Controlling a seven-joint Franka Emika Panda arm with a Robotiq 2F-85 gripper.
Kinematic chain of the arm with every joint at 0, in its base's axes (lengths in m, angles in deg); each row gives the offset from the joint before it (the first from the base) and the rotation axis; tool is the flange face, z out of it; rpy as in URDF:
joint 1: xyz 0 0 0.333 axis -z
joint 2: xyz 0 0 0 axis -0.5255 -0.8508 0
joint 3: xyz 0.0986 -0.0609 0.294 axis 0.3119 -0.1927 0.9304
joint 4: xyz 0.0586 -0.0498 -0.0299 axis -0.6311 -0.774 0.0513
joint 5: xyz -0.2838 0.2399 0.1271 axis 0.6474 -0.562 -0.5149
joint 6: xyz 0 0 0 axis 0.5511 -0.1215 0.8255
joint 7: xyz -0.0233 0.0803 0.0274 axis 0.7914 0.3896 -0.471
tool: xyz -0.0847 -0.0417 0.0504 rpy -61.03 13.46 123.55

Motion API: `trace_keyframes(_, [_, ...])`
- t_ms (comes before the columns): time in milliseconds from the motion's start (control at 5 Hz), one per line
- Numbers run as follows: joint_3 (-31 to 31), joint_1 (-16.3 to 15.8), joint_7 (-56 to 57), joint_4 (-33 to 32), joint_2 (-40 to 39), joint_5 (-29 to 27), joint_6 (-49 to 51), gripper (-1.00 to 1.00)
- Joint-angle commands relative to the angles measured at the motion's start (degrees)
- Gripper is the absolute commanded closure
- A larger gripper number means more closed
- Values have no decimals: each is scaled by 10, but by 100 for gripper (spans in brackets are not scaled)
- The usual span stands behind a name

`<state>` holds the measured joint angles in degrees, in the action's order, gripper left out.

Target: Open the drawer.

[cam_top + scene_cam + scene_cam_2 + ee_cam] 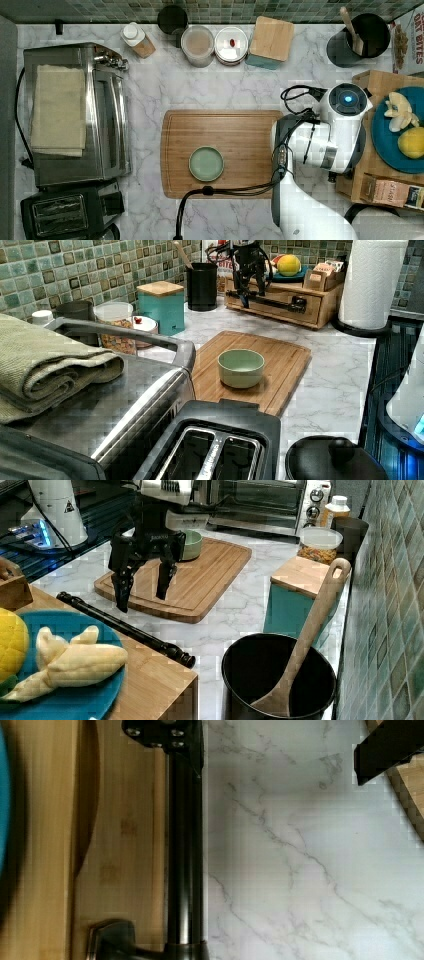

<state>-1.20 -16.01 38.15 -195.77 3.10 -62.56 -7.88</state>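
Drawer (282, 304), a light wood unit with a black bar handle (120, 625), standing at the counter's (220, 85) edge near the left view's top right, front flush with its box. A teal plate (75, 697) with banana and a yellow fruit rests on top. The gripper (142, 594) hangs just above the handle, fingers (121, 587) spread wide apart, pointing down, holding nothing. Beside it lies a cutting board (235, 137) carrying a green bowl (206, 163); beyond that, a toaster oven (75, 112).
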Motion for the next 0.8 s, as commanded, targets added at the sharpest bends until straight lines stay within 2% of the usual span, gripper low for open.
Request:
trace_keyframes(200, [0, 15, 7, -15, 29, -18, -34, -100])
trace_keyframes(400, [-9, 23, 37, 19, 13, 7, -22, -100])
trace_keyframes(600, [-8, 29, 51, 36, 1, -4, -19, -100])
trace_keyframes(800, [3, 28, 42, 27, 3, -33, -16, -100])
